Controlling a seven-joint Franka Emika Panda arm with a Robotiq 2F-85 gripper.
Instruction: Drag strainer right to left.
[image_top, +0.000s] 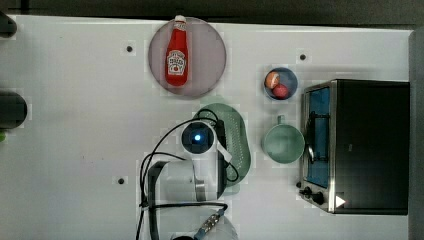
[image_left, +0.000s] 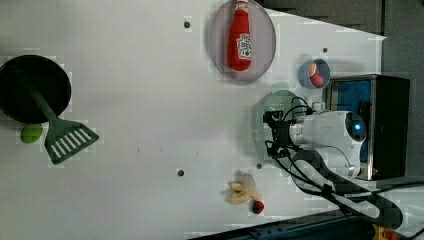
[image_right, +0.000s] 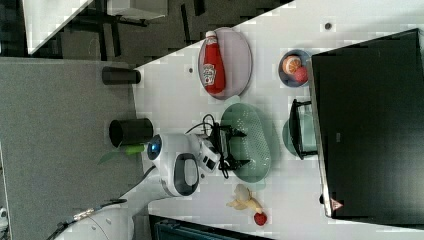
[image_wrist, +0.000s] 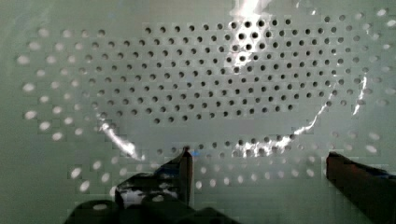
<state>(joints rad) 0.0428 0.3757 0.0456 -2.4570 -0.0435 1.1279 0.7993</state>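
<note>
The big white surface (image_top: 75, 150) holds everything. At the top view's right edge sits a black and silver toaster oven (image_top: 360, 145) with a glass door. The white robot arm (image_top: 185, 182) reaches in from the bottom of the top view and bends over the middle of the surface.

Next is the strainer (image_top: 240, 140), a pale green oval bowl full of little holes. It lies near the middle of the surface. In the top view it is just below the round grey-pink plate (image_top: 210, 55) and to the left of the green mug (image_top: 283, 143), close to both. The arm covers the strainer's left part in the top view. In the right view the strainer (image_right: 255, 142) lies between the plate above it and the banana peel (image_right: 243, 200) below it.

A red ketchup bottle (image_top: 177, 57) lies flat on the plate. A black pan (image_left: 32, 87) sits at the left view's left side, with a green spatula (image_left: 67, 140) sticking out of it and a small green lime (image_left: 31, 133) beside it.

The hand (image_wrist: 259, 163) hangs right over the inside of the strainer. Its two dark fingers (image_wrist: 184, 170) are spread wide apart and hold nothing. In the wrist view the holes of the strainer (image_wrist: 210, 84) show between them.

A little blue bowl (image_top: 280, 83) with two round fruits sits above the mug in the top view. A tiny red strawberry (image_right: 259, 218) lies just beside the banana peel.
</note>
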